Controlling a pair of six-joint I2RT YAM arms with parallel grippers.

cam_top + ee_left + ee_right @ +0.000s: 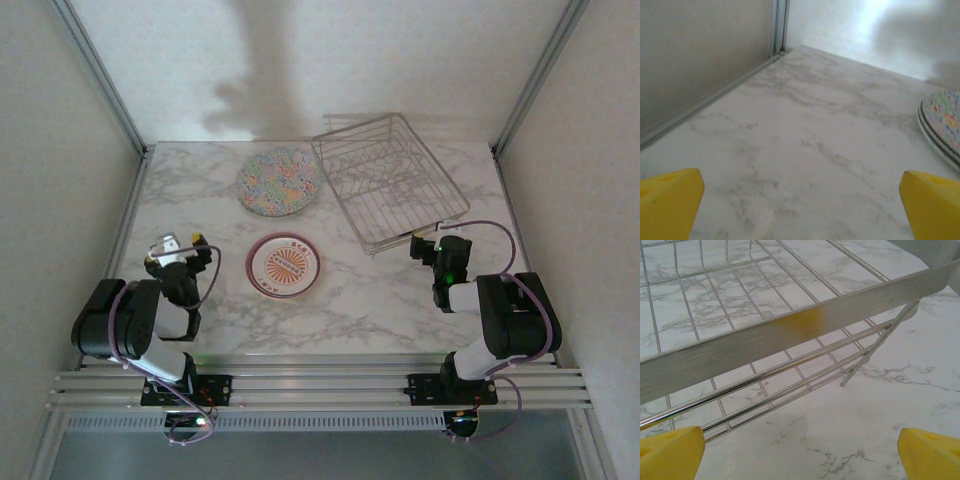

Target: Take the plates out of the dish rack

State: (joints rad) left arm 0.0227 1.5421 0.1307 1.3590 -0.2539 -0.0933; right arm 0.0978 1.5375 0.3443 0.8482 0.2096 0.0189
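Observation:
A round multicolour-speckled plate point(280, 182) lies flat on the marble table point(380, 300), left of the dish rack point(388, 178). In the left wrist view its stacked rims point(940, 127) show at the right edge. A smaller white plate point(284, 265) with a maroon rim and orange centre lies nearer the arms. The silver wire rack holds no plate that I can see. My left gripper point(180, 243) stands open over bare marble, its yellow fingertips point(670, 202) far apart. My right gripper point(428, 240) is open just before the rack's near rim point(790, 335), with nothing between its yellow fingertips point(930, 452).
White walls with metal corner posts point(100, 75) close in the table on the left, back and right. An aluminium rail point(320, 385) runs along the near edge under both arm bases. Bare marble lies between the small plate and the right arm.

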